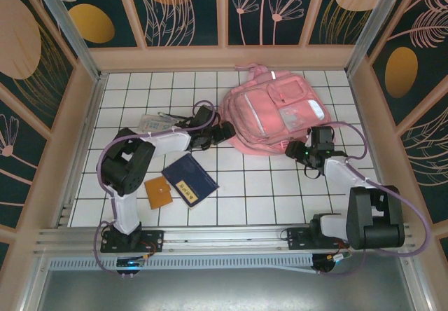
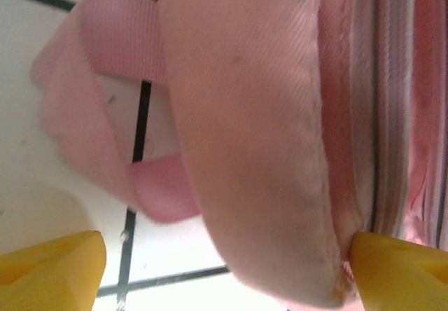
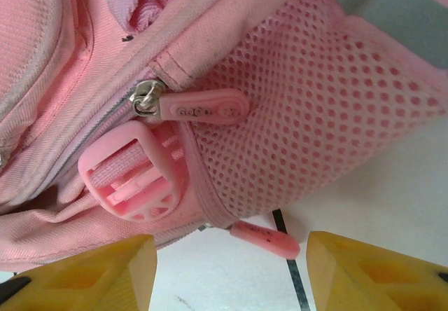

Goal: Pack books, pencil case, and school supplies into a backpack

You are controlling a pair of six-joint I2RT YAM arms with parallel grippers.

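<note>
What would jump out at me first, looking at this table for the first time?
The large pink fabric backpack lying far-centre on the white tiled table dominates. Both arms reach toward it, the left pincer open at its left edge, the right pincer open at its lower right corner. Near the left arm lie a flat navy-blue book and a smaller orange-brown notebook.

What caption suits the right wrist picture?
Open right hand hovers by the backpack: zipper pull, buckle, mesh pocket.
</note>
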